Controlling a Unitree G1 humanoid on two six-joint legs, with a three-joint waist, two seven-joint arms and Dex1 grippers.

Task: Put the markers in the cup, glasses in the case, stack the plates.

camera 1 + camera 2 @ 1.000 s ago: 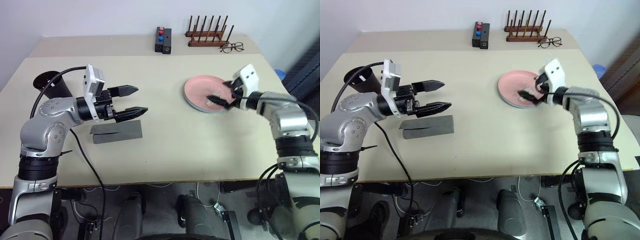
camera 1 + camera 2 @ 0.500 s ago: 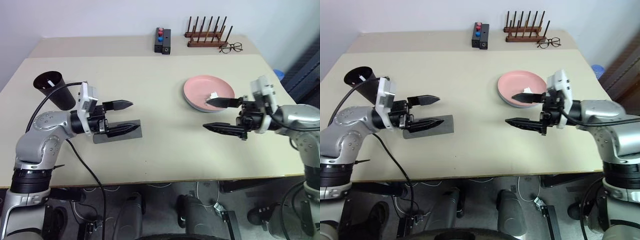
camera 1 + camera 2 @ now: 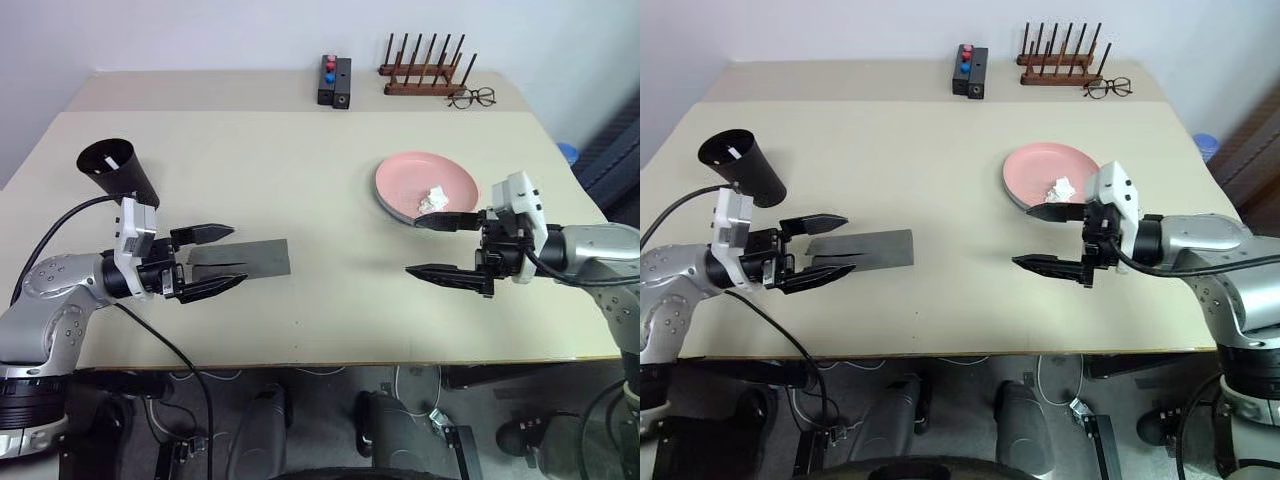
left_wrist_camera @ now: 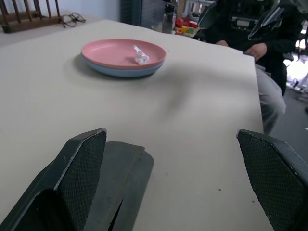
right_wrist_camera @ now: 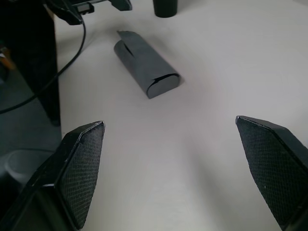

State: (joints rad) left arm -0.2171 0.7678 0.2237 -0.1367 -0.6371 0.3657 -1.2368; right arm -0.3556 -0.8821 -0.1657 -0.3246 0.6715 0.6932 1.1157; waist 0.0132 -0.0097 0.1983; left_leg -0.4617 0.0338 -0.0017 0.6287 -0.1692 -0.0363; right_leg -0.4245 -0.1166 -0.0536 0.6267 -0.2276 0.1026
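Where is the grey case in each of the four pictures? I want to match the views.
Left eye view: grey case lies on the table, just ahead of the left gripper.
Right eye view: same place, below the black cup.
Left wrist view: low in the picture, beside one finger.
Right wrist view: upper middle.
Shared landmark in the first three: the pink plate.

Right gripper (image 5: 175, 168): both black fingers (image 5: 79, 168) spread wide apart, empty, above the pale table (image 5: 216, 72). Grey case (image 5: 146, 65) lies flat at 12 o'clock, well apart. Black cup (image 5: 165, 6) base beyond it. A black cable (image 5: 48, 79) hangs at 10 o'clock.
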